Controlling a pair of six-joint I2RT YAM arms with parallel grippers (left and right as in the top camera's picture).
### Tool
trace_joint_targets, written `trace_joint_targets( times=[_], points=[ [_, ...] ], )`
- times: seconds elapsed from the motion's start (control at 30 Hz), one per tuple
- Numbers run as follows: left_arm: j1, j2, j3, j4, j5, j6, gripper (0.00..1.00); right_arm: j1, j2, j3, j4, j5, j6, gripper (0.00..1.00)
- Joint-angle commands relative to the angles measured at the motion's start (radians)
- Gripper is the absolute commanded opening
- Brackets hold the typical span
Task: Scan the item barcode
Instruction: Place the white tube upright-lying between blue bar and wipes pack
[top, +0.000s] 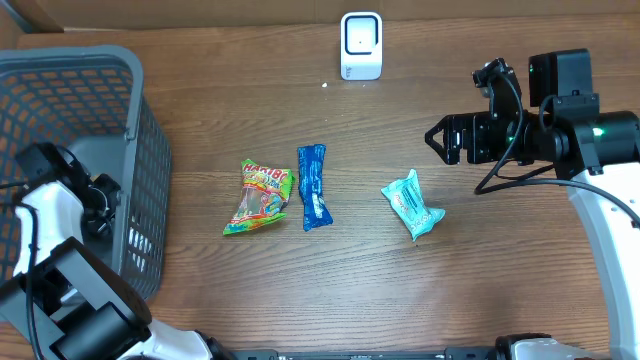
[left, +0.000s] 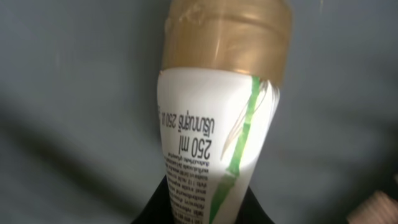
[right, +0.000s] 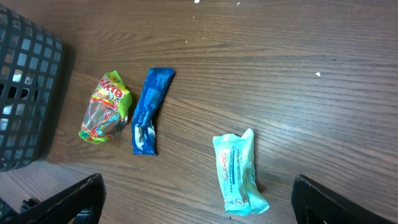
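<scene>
White tube (left: 214, 143) filled the left wrist view, its printed text upside down and a green stem drawn along one side. Its lower end sat between the dark fingers of the left gripper (left: 205, 210), which had closed on it. Its gold cap (left: 227, 37) pointed to the top of the frame, over the blurred grey floor of the basket (top: 150, 170).

From overhead, the basket stood at the left edge with the left arm reaching into it. On the wooden table (top: 500, 290), mid-frame, a candy bag (top: 262, 197) lay just beside a blue wrapper (top: 313, 186). A teal pack (top: 412, 205) lay apart to their right. The right gripper (top: 434, 140) hung at the right, above the teal pack in the frame, jaws spread wide and holding nothing. The scanner (top: 361, 45) stood at the top centre.
</scene>
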Motion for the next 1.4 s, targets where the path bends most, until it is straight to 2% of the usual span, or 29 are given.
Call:
trace_joint_targets(
  times=[0.0, 0.23, 0.4, 0.5, 0.63, 0.77, 0.83, 0.9, 0.97, 1.23, 1.37],
  points=[
    [-0.007, -0.010, 0.231, -0.145, 0.072, -0.027, 0.04, 0.004, -0.004, 0.013, 0.008, -0.006, -0.001, 0.96],
    [-0.008, -0.010, 0.664, -0.478, 0.127, 0.012, 0.04, 0.004, -0.004, 0.013, 0.011, -0.006, -0.001, 0.96],
    [-0.031, -0.010, 0.939, -0.625, 0.321, 0.130, 0.04, 0.004, -0.004, 0.013, 0.023, -0.006, -0.001, 0.96],
    [-0.089, -0.011, 1.085, -0.705, 0.435, 0.172, 0.04, 0.004, -0.004, 0.013, 0.035, -0.006, -0.001, 0.96],
    [-0.244, -0.022, 1.187, -0.789, 0.448, 0.171, 0.04, 0.004, -0.004, 0.013, 0.037, -0.006, -0.001, 0.95],
    [-0.447, -0.023, 1.177, -0.803, 0.404, 0.151, 0.04, 0.004, -0.004, 0.013, 0.037, -0.006, -0.001, 0.95],
    [-0.555, -0.016, 1.144, -0.795, 0.328, 0.084, 0.04, 0.004, -0.004, 0.013, 0.036, -0.006, -0.001, 0.93],
    [-0.653, -0.003, 1.096, -0.780, 0.242, -0.006, 0.04, 0.004, -0.004, 0.013, 0.037, -0.005, 0.002, 0.85],
    [-0.742, 0.010, 1.033, -0.754, 0.200, -0.077, 0.04, 0.004, -0.004, 0.013, 0.039, 0.018, 0.047, 0.83],
    [-1.038, 0.098, 0.735, -0.485, 0.111, -0.217, 0.04, -0.005, -0.004, 0.013, 0.029, 0.264, 0.268, 0.81],
    [-1.127, 0.190, 0.666, -0.378, 0.066, -0.276, 0.04, -0.065, -0.004, 0.013, 0.023, 0.283, 0.357, 0.82]
  ],
)
